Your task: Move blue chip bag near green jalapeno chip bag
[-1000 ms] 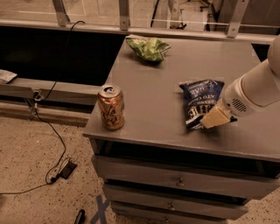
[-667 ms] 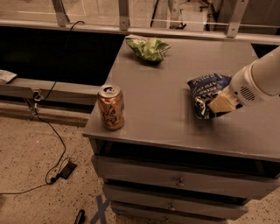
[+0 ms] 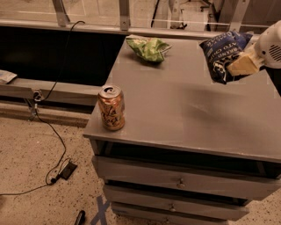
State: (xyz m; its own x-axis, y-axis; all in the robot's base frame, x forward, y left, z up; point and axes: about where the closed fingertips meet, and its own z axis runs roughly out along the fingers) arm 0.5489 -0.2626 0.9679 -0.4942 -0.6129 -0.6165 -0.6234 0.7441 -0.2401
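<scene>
Orange-tan aluminium soda can (image 3: 111, 107) upright at front-left corner of the grey flat-topped drawer cabinet (image 3: 175, 110), well apart from both bags and off to the side of them. Small light-green wrinkly chip bag (image 3: 148, 47) lying at the back edge of the top, left of centre. Open stretch of grey top between the two bags. Dark navy-blue glossy chip bag (image 3: 221, 52) with white lettering at right, tilted, apparently lifted off the top, with a faint shadow on the surface below and nearer the front. Gripper (image 3: 240, 66) with tan fingers clamped on the lower right edge of that blue bag; white arm (image 3: 271, 41) extending from the right frame edge. Blue bag right of the green bag and nearer the front, apart, not touching. Drawers with small knobs on the cabinet front. Speckled terrazzo floor, black cable (image 3: 52, 132) trailing down to a small black box (image 3: 68, 169), blue tape mark (image 3: 101, 211) by the cabinet foot. Dark recessed trough (image 3: 52, 52) left of the cabinet, metal frame legs (image 3: 124, 13) behind.
</scene>
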